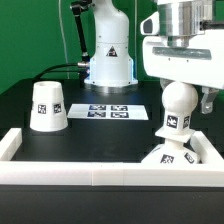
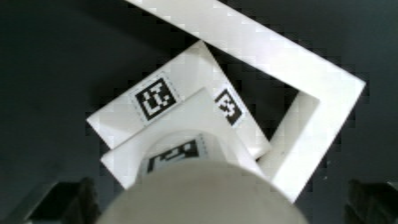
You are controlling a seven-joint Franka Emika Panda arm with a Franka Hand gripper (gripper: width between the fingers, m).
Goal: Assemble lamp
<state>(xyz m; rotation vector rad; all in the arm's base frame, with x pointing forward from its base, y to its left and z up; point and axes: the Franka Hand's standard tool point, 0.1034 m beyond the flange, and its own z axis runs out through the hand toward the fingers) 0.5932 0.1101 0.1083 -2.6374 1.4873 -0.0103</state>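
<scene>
The white bulb [image 1: 176, 108] stands upright on the low angular base [image 1: 172, 156], which sits in the front corner at the exterior view's right. My gripper [image 1: 179, 99] hangs over the bulb's round head, with the jaws on either side of it. A gap shows between the head and the fingers [image 1: 207, 100], so the gripper is open. In the wrist view the bulb [image 2: 192, 190] fills the space between the dark fingers [image 2: 68, 200], with the tagged base [image 2: 178, 100] below it. The tapered shade [image 1: 47, 106] stands alone at the exterior view's left.
A raised white wall [image 1: 60, 160] runs along the front and turns at the corner beside the base, and it also shows in the wrist view [image 2: 294, 70]. The marker board [image 1: 110, 111] lies flat mid-table. The robot's pedestal [image 1: 108, 60] stands behind it.
</scene>
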